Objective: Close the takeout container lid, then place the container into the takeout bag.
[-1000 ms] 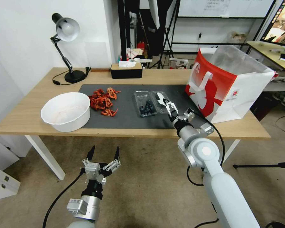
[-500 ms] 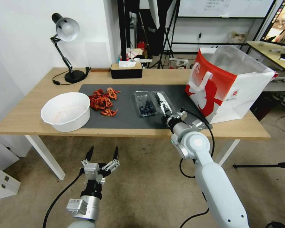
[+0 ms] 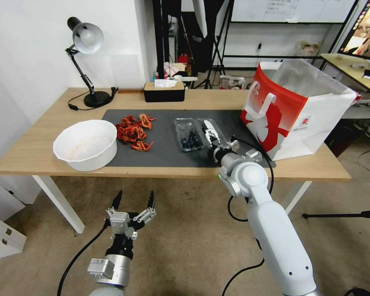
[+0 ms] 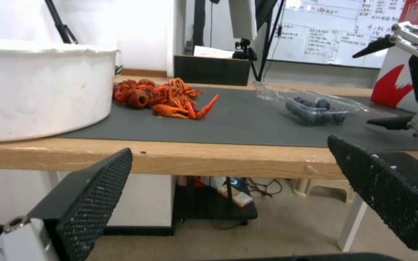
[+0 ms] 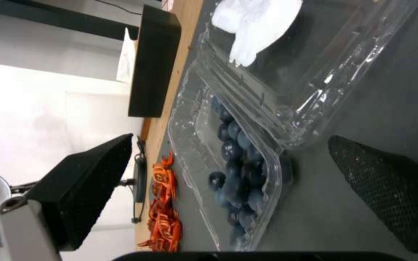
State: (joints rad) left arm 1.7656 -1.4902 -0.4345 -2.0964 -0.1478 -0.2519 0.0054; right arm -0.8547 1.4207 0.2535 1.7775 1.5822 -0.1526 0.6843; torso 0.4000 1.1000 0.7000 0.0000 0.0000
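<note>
The robot's right gripper, its claws spread wide, hangs low over the grey mat at the near edge of the lid of an open takeout container. The clear box lies flat in the middle of the mat, its berry tray toward the robot's left and its lid, marked by one white sticker, folded out toward the right. In the right wrist view the two claws show on either side of the berry tray, with nothing pinched between them.

The step in hand appears to be the first one: closing the lid, which is not yet done. The next move likely calls for getting a claw under or against the lid's free edge and swinging it over the hinge onto the tray without dragging the light box across the mat.

The takeout bag stands open at the table's right end, well apart from the container. The left gripper, claws also spread and empty, waits in front of the table's near edge.

On the table: one container, one bag, one white bowl, one pile of red crayfish, one black tissue box and one desk lamp.
</note>
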